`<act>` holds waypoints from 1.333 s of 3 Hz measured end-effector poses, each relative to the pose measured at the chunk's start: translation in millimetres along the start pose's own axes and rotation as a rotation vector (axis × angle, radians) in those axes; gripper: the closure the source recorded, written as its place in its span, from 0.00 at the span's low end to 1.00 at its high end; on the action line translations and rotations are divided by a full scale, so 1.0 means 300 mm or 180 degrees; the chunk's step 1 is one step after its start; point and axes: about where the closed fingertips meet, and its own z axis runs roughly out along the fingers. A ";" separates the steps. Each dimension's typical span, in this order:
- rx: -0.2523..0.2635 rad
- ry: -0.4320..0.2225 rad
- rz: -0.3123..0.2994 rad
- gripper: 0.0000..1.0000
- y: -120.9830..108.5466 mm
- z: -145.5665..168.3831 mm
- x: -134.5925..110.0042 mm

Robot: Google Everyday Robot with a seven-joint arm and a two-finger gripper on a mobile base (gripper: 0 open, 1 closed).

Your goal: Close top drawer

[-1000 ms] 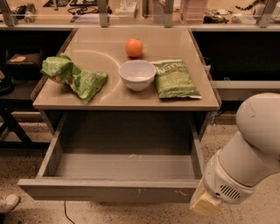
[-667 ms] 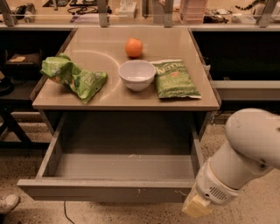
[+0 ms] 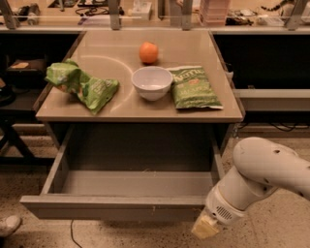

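Camera view, sole view on record.

**Task item.** The top drawer (image 3: 111,207) stands fully pulled out beneath the table, filling the frame from 6 to 8 o'clock. Its inside appears bare and its grey front faces the camera.

**Gripper.** The gripper (image 3: 206,226) sits at 5 o'clock, at the right end of the drawer front and near its lower edge. Only a pale tip shows beyond the white arm (image 3: 261,169). It is closed, but whether it touches the front cannot be told.

**Risks, as judged.**
- A push from so far right of centre could skew the drawer on its runners and jam it part-way.
- With the tip this low, it could slip under the front edge and miss.
- A hard closing jolt could set the orange (image 3: 148,52) rolling.

**Surface.** The tan table top (image 3: 106,53) carries the orange at 12 o'clock and a white bowl (image 3: 152,82) just below it. A flat green chip bag (image 3: 193,87) lies beside the bowl at 1 o'clock, and a crumpled green bag (image 3: 82,85) lies at 10 o'clock.

**Room.** The speckled floor (image 3: 24,189) has a shoe (image 3: 7,225) at 8 o'clock. A cluttered counter (image 3: 242,14) runs along the back.
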 end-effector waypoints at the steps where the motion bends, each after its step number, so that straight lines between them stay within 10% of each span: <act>1: 0.0000 0.0000 0.0000 1.00 0.002 0.000 0.002; 4: 0.0327 -0.0165 0.0082 1.00 -0.101 -0.073 -0.037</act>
